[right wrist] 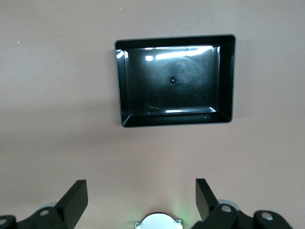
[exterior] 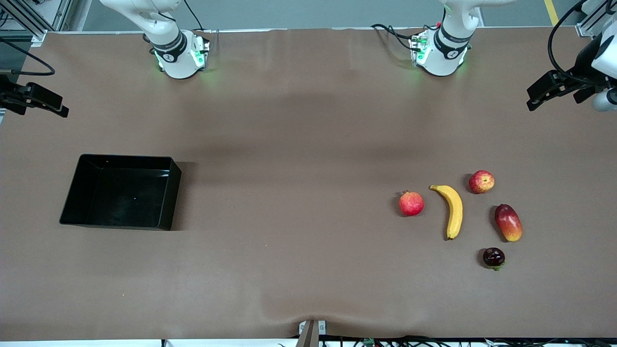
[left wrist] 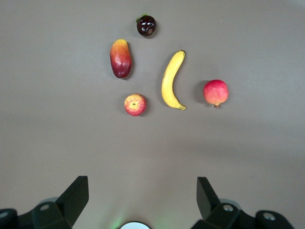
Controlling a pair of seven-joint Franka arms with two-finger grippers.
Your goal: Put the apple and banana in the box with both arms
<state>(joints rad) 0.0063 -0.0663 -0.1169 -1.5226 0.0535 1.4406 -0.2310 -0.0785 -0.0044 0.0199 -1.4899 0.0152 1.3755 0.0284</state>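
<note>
My left gripper point(left wrist: 138, 198): raised over bare table, jaws spread wide, nothing between my fingers point(left wrist: 76, 195). My right gripper point(right wrist: 138, 198): likewise aloft, jaws wide apart, empty. Both arms: waiting, elbows drawn up over their bases point(exterior: 181, 60).

No readable text, brand, number or sign is showing anywhere in these views. The black bands around the two white jointed robot arms point(exterior: 169, 46) point(exterior: 452, 41) are carrying small white marks near their bases at the table's top edge, but the lettering is too small to make out.
</note>
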